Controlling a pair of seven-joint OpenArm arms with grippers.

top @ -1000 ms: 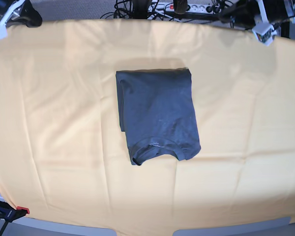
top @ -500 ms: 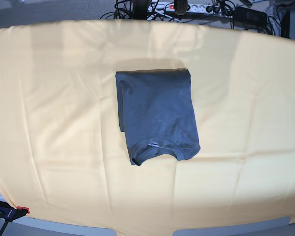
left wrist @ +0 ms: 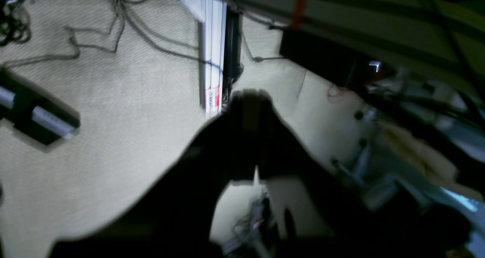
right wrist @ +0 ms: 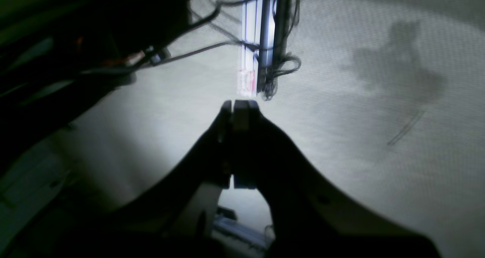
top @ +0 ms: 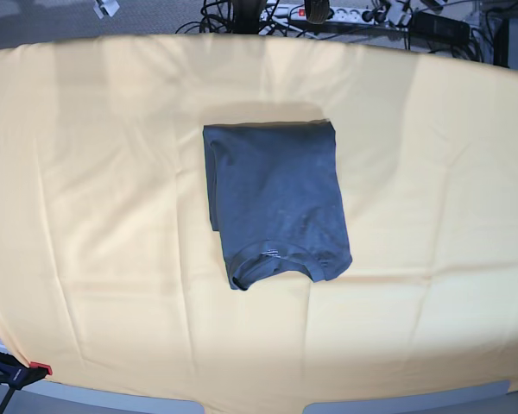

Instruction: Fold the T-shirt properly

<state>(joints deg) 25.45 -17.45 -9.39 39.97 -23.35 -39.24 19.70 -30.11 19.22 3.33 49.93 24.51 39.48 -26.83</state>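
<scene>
The dark slate-grey T-shirt point(top: 276, 203) lies folded into a compact rectangle in the middle of the yellow-orange cloth point(top: 112, 216), its ribbed neckline point(top: 272, 255) at the near edge. Neither wrist view shows the shirt. My left gripper point(left wrist: 250, 99) hangs over the carpeted floor beyond the table, its jaws together with nothing between them. My right gripper point(right wrist: 238, 107) is also off the table over the floor, shut and empty. Neither gripper is clearly seen in the base view.
Cables and a power strip point(top: 328, 13) lie on the floor behind the table's far edge. A clamp point(top: 17, 373) holds the cloth at the near left corner. A white profile bar point(left wrist: 212, 49) with cables stands on the carpet; it also shows in the right wrist view point(right wrist: 252, 34).
Both grippers, seen at the top corners of the base view one second ago, have pulled back out of that view. The folded T-shirt has not moved.
</scene>
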